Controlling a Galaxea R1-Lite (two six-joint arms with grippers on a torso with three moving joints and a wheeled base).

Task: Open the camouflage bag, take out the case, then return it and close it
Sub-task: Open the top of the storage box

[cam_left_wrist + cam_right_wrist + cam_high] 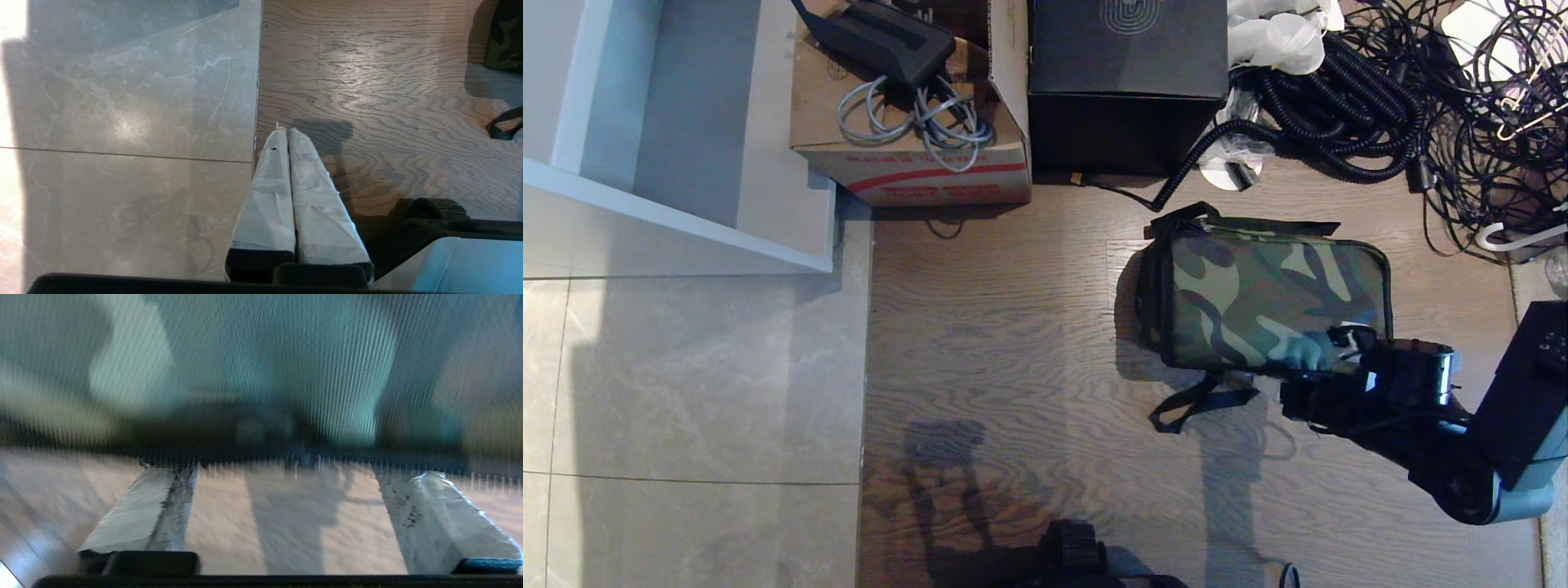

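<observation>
The camouflage bag (1258,298) lies on the wooden floor with its lid down, and a black strap (1192,404) trails from its near side. The case is hidden from view. My right gripper (1327,359) sits at the bag's near right corner. In the right wrist view it (288,473) is open, its padded fingers (139,510) wide apart with only floor between them and the bag's side (261,367) just ahead. My left gripper (284,132) is shut and parked over the seam between tile and wood, far from the bag (506,36).
Behind the bag stand a brown cardboard box (915,147) with a grey cable on it and a black cube box (1127,82). Coiled black cables (1339,106) pile at the back right. A white shelf unit (670,122) stands at the back left, over grey tiles.
</observation>
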